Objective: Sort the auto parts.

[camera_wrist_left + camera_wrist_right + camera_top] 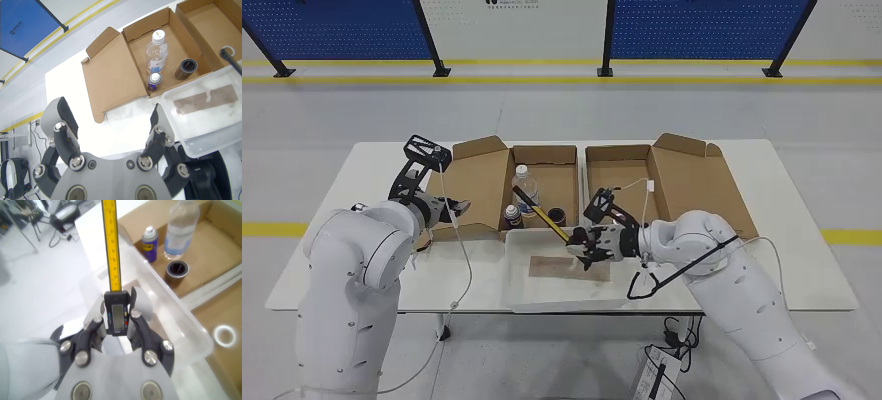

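Right gripper [117, 308] clenched on the digital caliper [113, 256] at its black display head, above the clear bin [175, 308], yellow beam jutting toward the cardboard box [217, 243]; judged light, rigid, smooth-sided, prone to pivoting, so gripping the head suits.

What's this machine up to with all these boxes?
A two-armed robot is sorting parts at a table. Its right pincer is shut on a yellow measuring caliper, held above a clear tub. The left pincer hangs open and empty beside the left box, which holds a bottle, a spray can and a black cylinder. The right box holds a white ring.
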Robot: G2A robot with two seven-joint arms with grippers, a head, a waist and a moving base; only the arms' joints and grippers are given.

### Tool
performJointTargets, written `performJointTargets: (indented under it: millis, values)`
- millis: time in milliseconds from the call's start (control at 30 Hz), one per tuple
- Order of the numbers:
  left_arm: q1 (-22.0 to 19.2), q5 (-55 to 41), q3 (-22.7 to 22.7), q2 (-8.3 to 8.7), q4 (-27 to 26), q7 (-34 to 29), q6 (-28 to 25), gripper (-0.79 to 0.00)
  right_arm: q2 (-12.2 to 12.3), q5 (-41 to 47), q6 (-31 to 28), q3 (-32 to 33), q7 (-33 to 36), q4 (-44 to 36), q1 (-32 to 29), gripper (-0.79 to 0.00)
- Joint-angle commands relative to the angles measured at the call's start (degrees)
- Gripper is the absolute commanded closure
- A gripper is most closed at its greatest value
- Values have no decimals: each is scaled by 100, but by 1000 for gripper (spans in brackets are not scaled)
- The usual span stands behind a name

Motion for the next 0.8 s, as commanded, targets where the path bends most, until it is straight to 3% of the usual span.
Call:
performJointTargets:
  millis: [0, 200, 433, 767]
  values:
    - [0, 0, 0, 0, 0, 0, 0, -785, 6, -5, 7, -1, -5, 5, 16, 0]
    - [0, 0, 0, 0, 0, 0, 0, -785, 39, -350, 393, 145, -165, -12, 118, 0]
    - [0, 0, 0, 0, 0, 0, 0, -785, 60, -1114, 1408, 245, -13, 52, 397, 0]
    - [0, 0, 0, 0, 0, 0, 0, -785, 32, -1933, 2791, 248, 198, 767, 787, 0]
